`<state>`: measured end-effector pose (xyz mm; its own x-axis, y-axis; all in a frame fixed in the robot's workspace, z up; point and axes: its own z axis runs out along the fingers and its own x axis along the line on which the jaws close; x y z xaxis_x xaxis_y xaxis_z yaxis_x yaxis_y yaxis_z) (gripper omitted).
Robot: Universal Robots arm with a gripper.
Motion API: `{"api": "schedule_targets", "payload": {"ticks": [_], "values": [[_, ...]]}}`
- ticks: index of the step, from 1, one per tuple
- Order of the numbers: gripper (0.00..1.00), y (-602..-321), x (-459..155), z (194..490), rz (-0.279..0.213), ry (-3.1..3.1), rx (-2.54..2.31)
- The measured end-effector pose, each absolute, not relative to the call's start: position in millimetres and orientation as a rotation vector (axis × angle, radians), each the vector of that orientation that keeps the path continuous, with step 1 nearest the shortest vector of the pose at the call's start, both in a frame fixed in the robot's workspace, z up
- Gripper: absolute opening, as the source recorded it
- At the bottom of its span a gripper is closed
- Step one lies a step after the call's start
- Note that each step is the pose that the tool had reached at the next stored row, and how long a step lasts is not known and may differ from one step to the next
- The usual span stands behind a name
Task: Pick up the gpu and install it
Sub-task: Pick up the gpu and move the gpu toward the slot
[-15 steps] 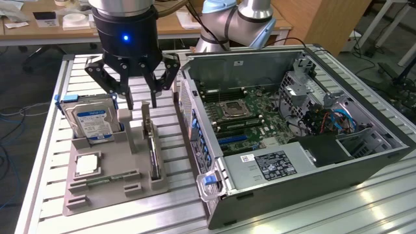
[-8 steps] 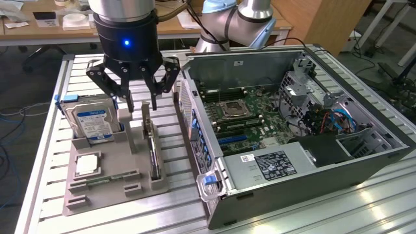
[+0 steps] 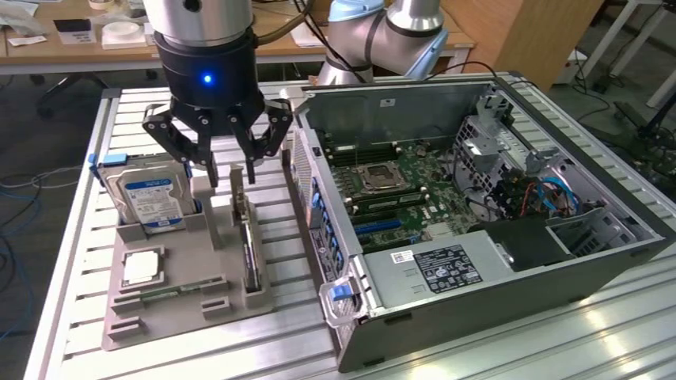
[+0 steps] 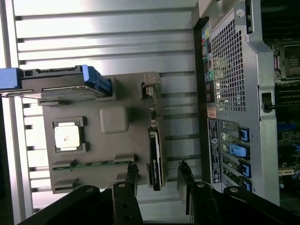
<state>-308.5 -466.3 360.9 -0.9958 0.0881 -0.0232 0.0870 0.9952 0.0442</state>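
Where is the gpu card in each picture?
Exterior view: the gpu stands on edge in the grey holder, on its side nearest the computer case, under the gripper.
Wrist view: the gpu is the dark strip along the holder's case-side edge.
Shared landmark: the hard drive.

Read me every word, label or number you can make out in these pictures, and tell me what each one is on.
No text is legible here.
Hard drive: blue and white label, print too small to read.
Power supply: black label, white print blurred.
White sticker beside that label: unreadable.
Graphics card: pale marking along its edge, unreadable.
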Motion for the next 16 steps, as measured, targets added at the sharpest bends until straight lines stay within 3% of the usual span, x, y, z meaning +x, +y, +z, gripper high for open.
{"api": "schedule_targets", "payload": {"ticks": [16], "values": [[0.47, -466.3, -308.5, 355.9, 0.068, 3.112, 0.137]]}}
